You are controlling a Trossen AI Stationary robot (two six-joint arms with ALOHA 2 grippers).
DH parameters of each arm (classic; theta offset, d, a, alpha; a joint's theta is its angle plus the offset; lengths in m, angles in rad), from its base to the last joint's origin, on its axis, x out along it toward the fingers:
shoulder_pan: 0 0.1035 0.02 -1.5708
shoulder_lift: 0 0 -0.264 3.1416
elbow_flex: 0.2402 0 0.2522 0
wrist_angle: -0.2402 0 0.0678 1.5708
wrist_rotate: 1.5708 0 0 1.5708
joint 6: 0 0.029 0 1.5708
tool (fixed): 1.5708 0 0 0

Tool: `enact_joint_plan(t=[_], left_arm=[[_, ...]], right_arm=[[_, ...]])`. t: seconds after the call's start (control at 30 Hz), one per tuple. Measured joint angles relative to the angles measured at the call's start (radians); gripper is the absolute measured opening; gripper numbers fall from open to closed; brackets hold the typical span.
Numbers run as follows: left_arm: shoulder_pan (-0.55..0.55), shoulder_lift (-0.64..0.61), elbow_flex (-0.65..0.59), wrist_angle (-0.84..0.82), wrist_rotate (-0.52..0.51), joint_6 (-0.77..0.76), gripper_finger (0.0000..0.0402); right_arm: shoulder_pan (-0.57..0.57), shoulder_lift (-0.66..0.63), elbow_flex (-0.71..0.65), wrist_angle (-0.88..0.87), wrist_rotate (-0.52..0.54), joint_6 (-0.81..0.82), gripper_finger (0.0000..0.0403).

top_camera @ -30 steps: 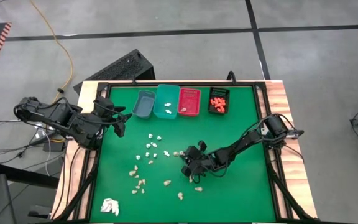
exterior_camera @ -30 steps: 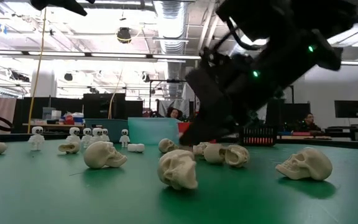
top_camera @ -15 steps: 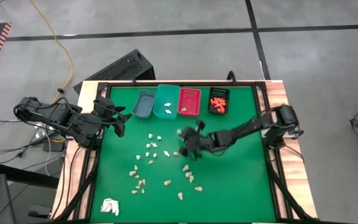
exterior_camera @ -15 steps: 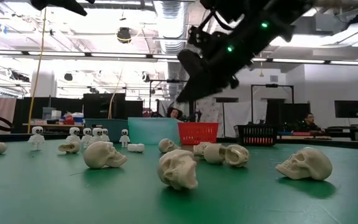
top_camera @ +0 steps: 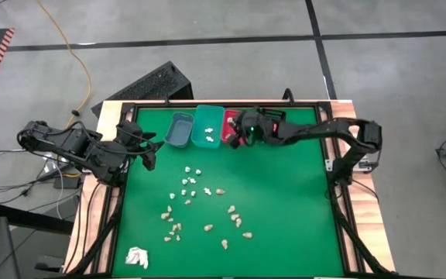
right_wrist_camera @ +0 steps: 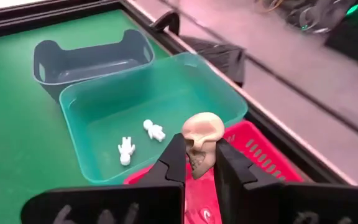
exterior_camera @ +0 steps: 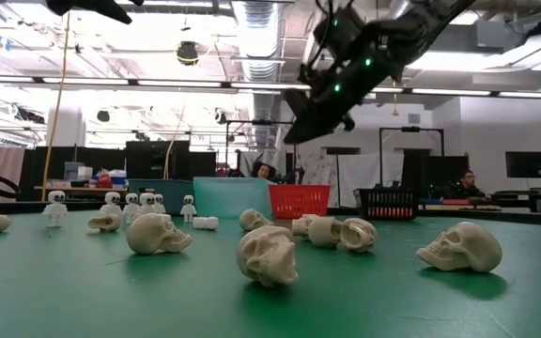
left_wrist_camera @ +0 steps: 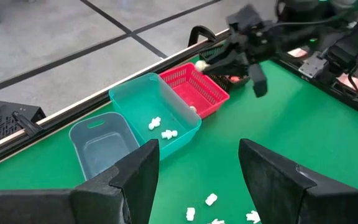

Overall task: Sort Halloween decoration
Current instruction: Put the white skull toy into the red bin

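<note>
My right gripper (right_wrist_camera: 199, 167) is shut on a pale beige skull (right_wrist_camera: 202, 138) above the red bin (top_camera: 238, 116) at the table's far edge; it also shows in the high view (top_camera: 235, 135) and the low view (exterior_camera: 299, 127). My left gripper (left_wrist_camera: 197, 180) is open and empty above the table's left side (top_camera: 150, 152). More beige skulls (top_camera: 233, 216) and white skeleton pieces (top_camera: 189, 182) lie loose on the green mat. Two white skeletons (right_wrist_camera: 138, 140) lie in the teal bin (top_camera: 207, 125). Orange pieces fill the black bin (top_camera: 272, 125). My right gripper pinches the skull's lower face (right_wrist_camera: 199, 160) between its two fingertips (right_wrist_camera: 174, 157), one on each side. The skull's rounded crown (right_wrist_camera: 205, 124) stands out past the fingertips. The fingers slant down from the table's right side. The skull is lifted clear, over the red bin.
A grey bin (top_camera: 180, 129) stands left of the teal one. A white papery wad (top_camera: 136, 256) lies at the near left corner. A black frame (top_camera: 327, 155) runs around the mat. The mat's right edge is bare green.
My right gripper has risen from among the skulls in the middle of the mat and gone toward the table's far edge, to above the red bin, with the skull between its fingers.
</note>
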Motion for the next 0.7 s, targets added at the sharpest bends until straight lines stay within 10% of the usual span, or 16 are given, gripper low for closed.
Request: enact_joint_plan(t=[0.7], left_arm=[[0.000, 0.000, 0.000, 0.000, -0.001, 0.000, 0.0210]], right_arm=[[-0.094, 0.084, 0.000, -0.024, -0.112, 0.035, 0.0147]])
